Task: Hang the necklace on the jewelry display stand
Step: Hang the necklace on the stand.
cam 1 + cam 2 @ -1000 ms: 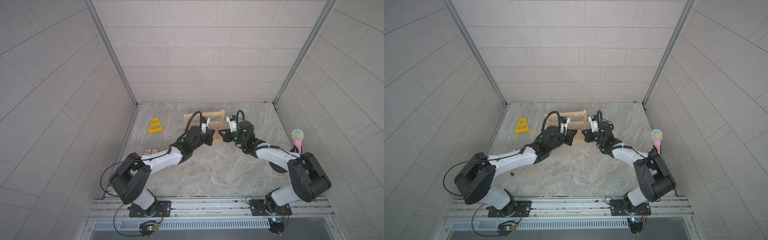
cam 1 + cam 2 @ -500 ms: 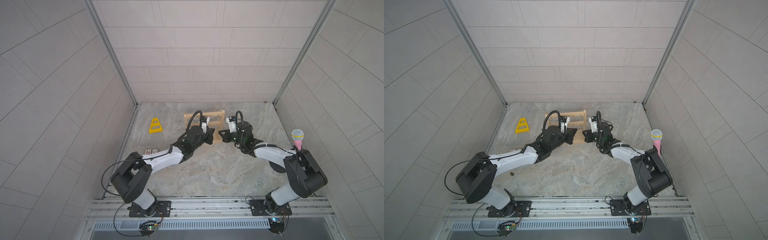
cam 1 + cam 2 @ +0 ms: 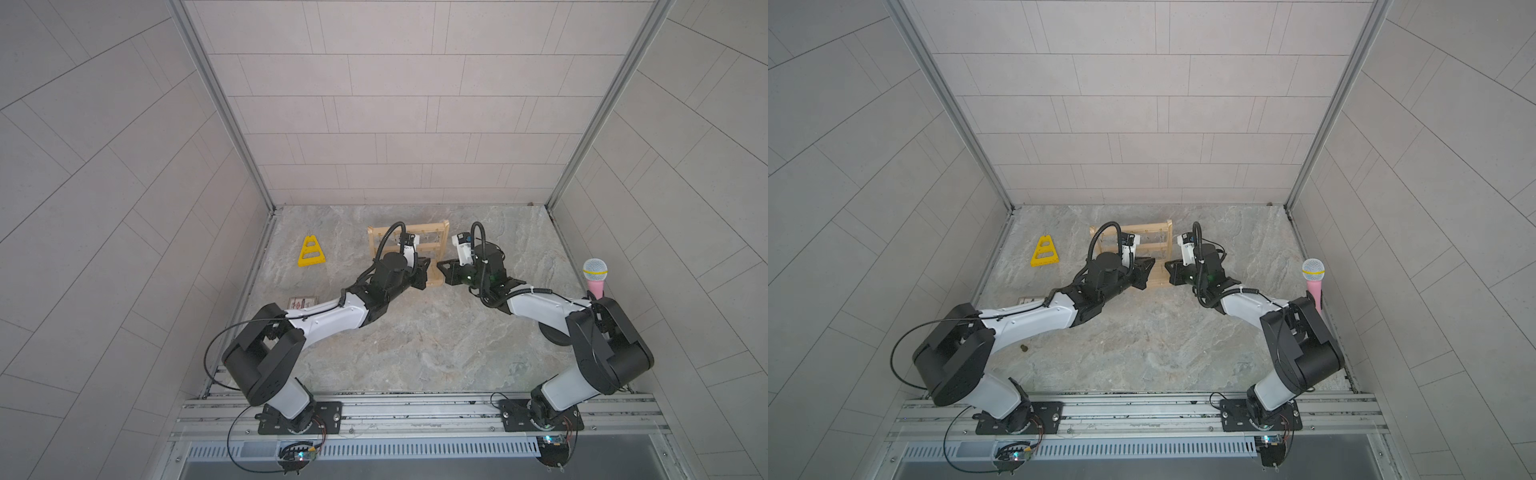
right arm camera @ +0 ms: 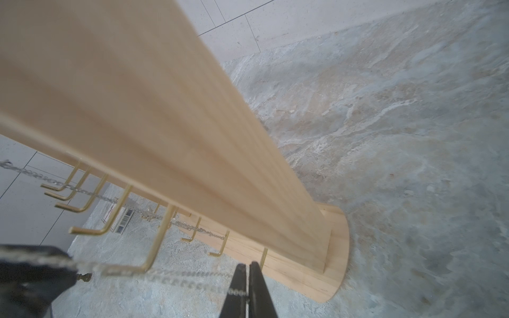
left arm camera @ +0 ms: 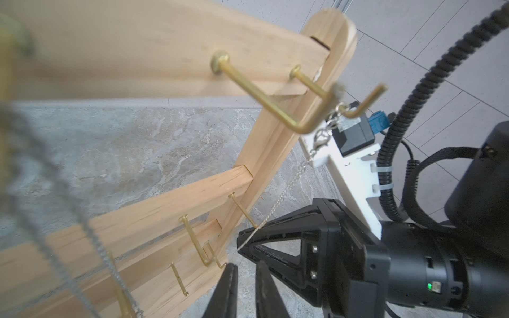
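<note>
The wooden stand stands upright at the back of the desk, a little above the middle of the frame in both top views. Both arms reach in from the lower corners and meet just in front of it. The left gripper and the right gripper face each other tip to tip, near but apart. The necklace is a thin silver chain. In the left wrist view its clasp hangs on a brass hook at the end of the stand's top bar, beside the upright. From there the chain runs in a straight line down to the tip of the right gripper, which is pinched tight on it. The right wrist view shows the same grip, with the two fingers pressed together on the chain. From there the chain passes under the hooks towards the blurred left gripper and lies across it. Another stretch of chain runs along a row of hooks further back. In its own wrist view the left gripper's fingers stand narrowly apart, bare desk shows through the gap and nothing lies between them. I cannot tell whether the chain touches them elsewhere. A yellow triangle lies at centre left of the frame, well apart from the stand. A pink microphone stands at the right edge of the desk.
</note>
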